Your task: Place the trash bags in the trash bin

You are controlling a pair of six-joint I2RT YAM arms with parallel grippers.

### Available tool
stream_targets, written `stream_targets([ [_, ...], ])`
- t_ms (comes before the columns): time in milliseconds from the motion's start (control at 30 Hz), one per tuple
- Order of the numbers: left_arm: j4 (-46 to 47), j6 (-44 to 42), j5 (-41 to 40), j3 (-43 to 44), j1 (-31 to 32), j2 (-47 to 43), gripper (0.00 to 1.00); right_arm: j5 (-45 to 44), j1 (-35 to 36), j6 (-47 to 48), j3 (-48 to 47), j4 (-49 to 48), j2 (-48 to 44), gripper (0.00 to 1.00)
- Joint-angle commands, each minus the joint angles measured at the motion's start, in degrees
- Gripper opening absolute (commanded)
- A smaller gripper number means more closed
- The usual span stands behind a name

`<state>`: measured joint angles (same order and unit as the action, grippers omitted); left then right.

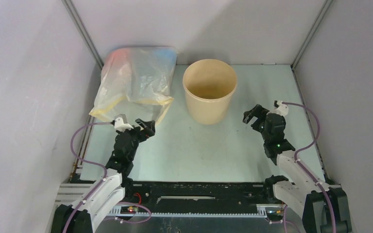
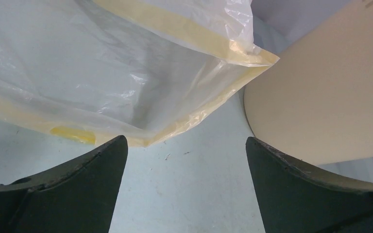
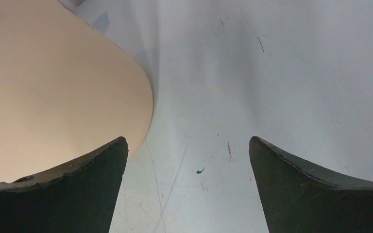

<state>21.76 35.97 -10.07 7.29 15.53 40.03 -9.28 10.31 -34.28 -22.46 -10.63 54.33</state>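
Observation:
The tan trash bin (image 1: 210,90) stands upright at the back middle of the table, its inside showing no bag. No glossy black trash bag shows in any view. My left gripper (image 1: 148,127) is open and empty, low over the table, just in front of a translucent clear bag and left of the bin. In the left wrist view the gripper (image 2: 186,145) has bare table between its fingers, with the bin wall (image 2: 330,87) to the right. My right gripper (image 1: 252,115) is open and empty, right of the bin. In the right wrist view the gripper (image 3: 188,145) has the bin wall (image 3: 53,87) at its left.
A translucent clear bag (image 1: 133,82) with yellow, red and blue tints lies at the back left against the wall; its yellow-edged corner (image 2: 102,63) lies just ahead of my left fingers. Grey walls close in the table (image 1: 199,150) on three sides.

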Motion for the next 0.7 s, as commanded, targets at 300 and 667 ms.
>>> stream_targets([
  [300, -1.0, -0.6, -4.1, 1.7, 0.2, 0.8, 0.99, -0.7, -0.2, 0.5, -0.4, 0.4, -2.3, 0.98],
  [667, -11.5, 15.8, -10.5, 9.4, -7.8, 2.5, 0.75, -0.3, -0.1, 0.3, -0.4, 0.1, -1.8, 0.98],
])
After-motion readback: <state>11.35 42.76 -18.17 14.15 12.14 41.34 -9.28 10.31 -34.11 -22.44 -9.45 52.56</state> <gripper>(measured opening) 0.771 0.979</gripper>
